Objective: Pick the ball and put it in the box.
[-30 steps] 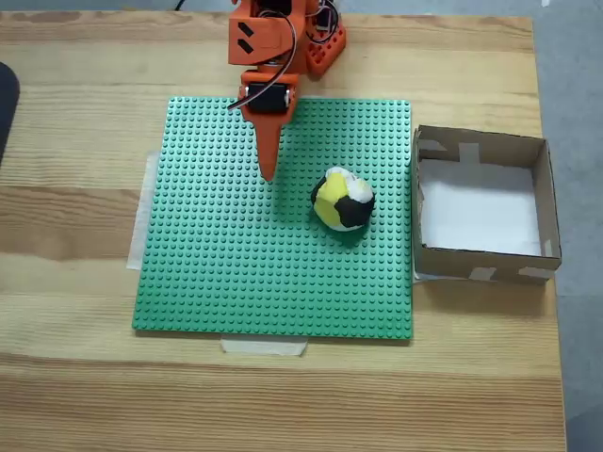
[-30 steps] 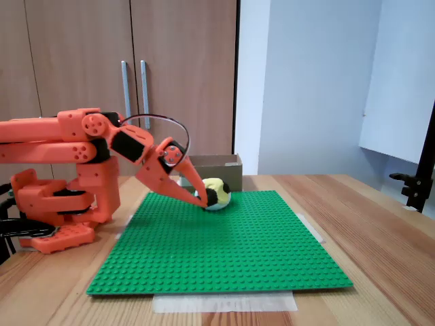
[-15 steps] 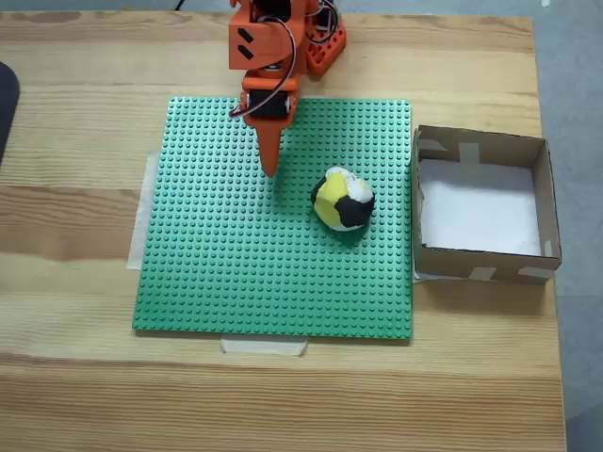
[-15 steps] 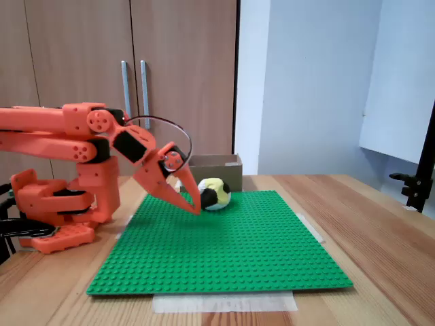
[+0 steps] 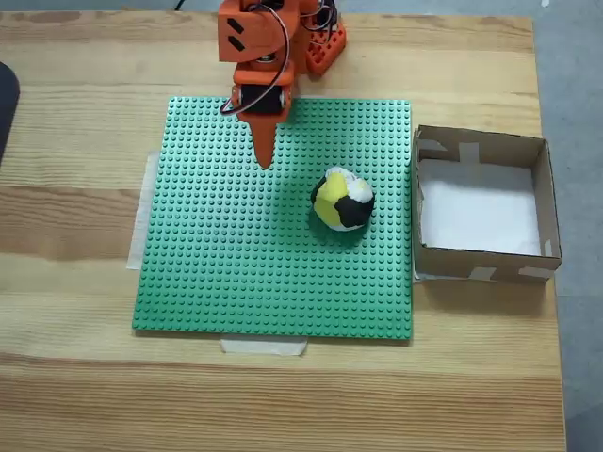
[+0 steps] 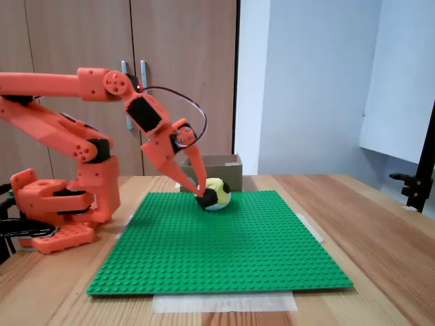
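Ball (image 5: pixel 343 200) on the green studded baseplate (image 5: pixel 217 273), apart from the claw (image 5: pixel 264 160).
Seen from above: the ball lies to the right of the claw in the view and slightly forward of its tip; the claw looks closed and empty, pointing down; the cardboard box (image 5: pixel 542 198) sits further right, on the wooden surface (image 5: pixel 75 377).

Desk (image 5: pixel 85 395): pale wood planks, grain running left to right in the top-down fixed view. A green studded baseplate (image 5: pixel 236 282) lies flat at its middle, held by pale tape strips (image 5: pixel 264 347) showing at the near edge and the left edge. The box (image 5: pixel 542 202) sits on the desk just beside the baseplate's right edge (open top, white bottom, pale tape patches at the corners). The orange arm base (image 6: pixel 58 204) stands on the desk at the baseplate's far edge in the top-down view, at left in the side-on fixed view. A dark object (image 5: pixel 6 104) lies at the desk's left edge, cut off by the frame.
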You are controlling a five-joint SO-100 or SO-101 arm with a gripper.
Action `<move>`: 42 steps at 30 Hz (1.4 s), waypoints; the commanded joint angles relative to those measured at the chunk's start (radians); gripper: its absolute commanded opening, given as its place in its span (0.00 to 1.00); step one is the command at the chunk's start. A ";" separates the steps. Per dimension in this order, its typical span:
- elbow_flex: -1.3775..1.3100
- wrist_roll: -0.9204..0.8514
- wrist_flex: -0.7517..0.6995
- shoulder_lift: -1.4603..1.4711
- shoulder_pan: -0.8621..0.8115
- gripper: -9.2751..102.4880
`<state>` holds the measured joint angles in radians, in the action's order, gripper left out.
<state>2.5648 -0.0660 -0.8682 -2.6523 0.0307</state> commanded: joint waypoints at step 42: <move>-0.857 0.170 -0.488 0.759 0.344 0.17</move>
<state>1.7518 0.1150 -1.3514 -1.8929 0.3590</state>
